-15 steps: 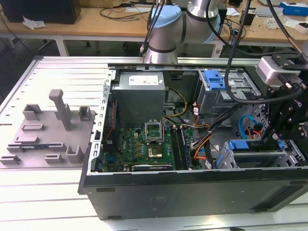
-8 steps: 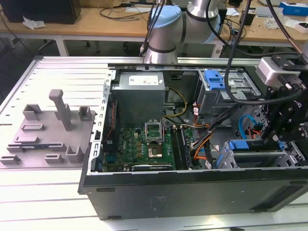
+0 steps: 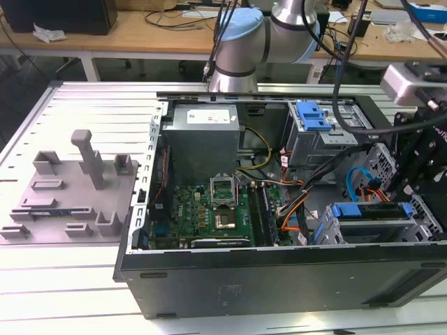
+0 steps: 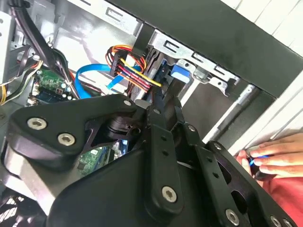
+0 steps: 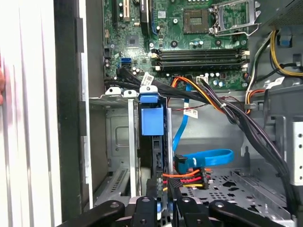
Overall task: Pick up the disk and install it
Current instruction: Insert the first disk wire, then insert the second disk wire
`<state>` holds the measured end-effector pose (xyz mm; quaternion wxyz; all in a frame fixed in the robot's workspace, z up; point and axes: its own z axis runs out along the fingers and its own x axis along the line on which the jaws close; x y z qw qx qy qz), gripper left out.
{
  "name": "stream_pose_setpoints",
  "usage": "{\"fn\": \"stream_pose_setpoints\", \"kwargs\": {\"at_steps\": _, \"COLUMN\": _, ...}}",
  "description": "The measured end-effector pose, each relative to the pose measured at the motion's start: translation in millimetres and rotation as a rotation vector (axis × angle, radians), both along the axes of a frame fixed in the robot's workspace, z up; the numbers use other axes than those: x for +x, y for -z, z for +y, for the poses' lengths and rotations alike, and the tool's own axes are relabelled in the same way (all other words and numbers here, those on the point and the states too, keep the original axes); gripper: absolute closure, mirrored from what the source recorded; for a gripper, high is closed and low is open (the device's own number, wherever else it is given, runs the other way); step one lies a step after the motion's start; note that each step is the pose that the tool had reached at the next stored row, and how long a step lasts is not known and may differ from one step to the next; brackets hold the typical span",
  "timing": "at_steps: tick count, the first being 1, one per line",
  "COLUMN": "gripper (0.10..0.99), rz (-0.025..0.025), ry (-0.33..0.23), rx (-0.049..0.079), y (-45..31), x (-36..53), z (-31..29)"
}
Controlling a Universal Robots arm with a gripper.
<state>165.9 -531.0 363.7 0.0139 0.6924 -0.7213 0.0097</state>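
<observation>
Disk (image 5: 152, 156) edge-on in drive cage (image 5: 116, 142), lower end hidden behind tool (image 5: 163, 205).

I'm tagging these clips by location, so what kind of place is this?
Probably an electronics or robotics lab: an open computer case sits on a slatted metal table below a robot arm, with cluttered workbenches behind.

The disk (image 5: 152, 156), blue-railed and standing on edge, sits in the case's drive cage (image 5: 118, 142).

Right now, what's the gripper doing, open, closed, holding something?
Gripper: part open and empty, just above the end of the disk, which stands on edge in the drive cage.
</observation>
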Motion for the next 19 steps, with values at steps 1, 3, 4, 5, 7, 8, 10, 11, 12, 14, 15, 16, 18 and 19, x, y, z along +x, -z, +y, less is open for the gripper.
{"fn": "stream_pose_setpoints", "kwargs": {"at_steps": 1, "gripper": 0.847, "rz": 0.0000, "ry": 0.000, "rx": 0.000, "y": -3.8, "x": 0.0, "z": 0.0}}
{"fn": "stream_pose_setpoints", "kwargs": {"at_steps": 3, "gripper": 0.847, "rz": 0.0000, "ry": 0.000, "rx": 0.000, "y": -9.3, "x": 0.0, "z": 0.0}}
{"fn": "stream_pose_setpoints", "kwargs": {"at_steps": 4, "gripper": 0.847, "rz": 0.0000, "ry": 0.000, "rx": 0.000, "y": -10.2, "x": 0.0, "z": 0.0}}
{"fn": "stream_pose_setpoints", "kwargs": {"at_steps": 5, "gripper": 0.847, "rz": 0.0000, "ry": 0.000, "rx": 0.000, "y": -10.1, "x": 0.0, "z": 0.0}}
{"fn": "stream_pose_setpoints", "kwargs": {"at_steps": 7, "gripper": 0.847, "rz": 0.0000, "ry": 0.000, "rx": 0.000, "y": -10.1, "x": 0.0, "z": 0.0}}
{"fn": "stream_pose_setpoints", "kwargs": {"at_steps": 8, "gripper": 0.847, "rz": 0.0000, "ry": 0.000, "rx": 0.000, "y": -10.3, "x": 0.0, "z": 0.0}}
{"fn": "stream_pose_setpoints", "kwargs": {"at_steps": 10, "gripper": 0.847, "rz": 0.0000, "ry": 0.000, "rx": 0.000, "y": -10.4, "x": 0.0, "z": 0.0}}
{"fn": "stream_pose_setpoints", "kwargs": {"at_steps": 11, "gripper": 0.847, "rz": 0.0000, "ry": 0.000, "rx": 0.000, "y": -10.5, "x": 0.0, "z": 0.0}}
{"fn": "stream_pose_setpoints", "kwargs": {"at_steps": 12, "gripper": 0.847, "rz": 0.0000, "ry": 0.000, "rx": 0.000, "y": -10.5, "x": 0.0, "z": 0.0}}
{"fn": "stream_pose_setpoints", "kwargs": {"at_steps": 14, "gripper": 0.847, "rz": 0.0000, "ry": 0.000, "rx": 0.000, "y": -10.5, "x": 0.0, "z": 0.0}}
{"fn": "stream_pose_setpoints", "kwargs": {"at_steps": 15, "gripper": 0.847, "rz": 0.0000, "ry": 0.000, "rx": 0.000, "y": -10.5, "x": 0.0, "z": 0.0}}
{"fn": "stream_pose_setpoints", "kwargs": {"at_steps": 16, "gripper": 0.847, "rz": 0.0000, "ry": 0.000, "rx": 0.000, "y": -10.5, "x": 0.0, "z": 0.0}}
{"fn": "stream_pose_setpoints", "kwargs": {"at_steps": 18, "gripper": 0.847, "rz": 0.0000, "ry": 0.000, "rx": 0.000, "y": -10.5, "x": 0.0, "z": 0.0}}
{"fn": "stream_pose_setpoints", "kwargs": {"at_steps": 19, "gripper": 0.847, "rz": -0.0001, "ry": 0.000, "rx": 0.000, "y": -10.6, "x": 0.0, "z": 0.0}}
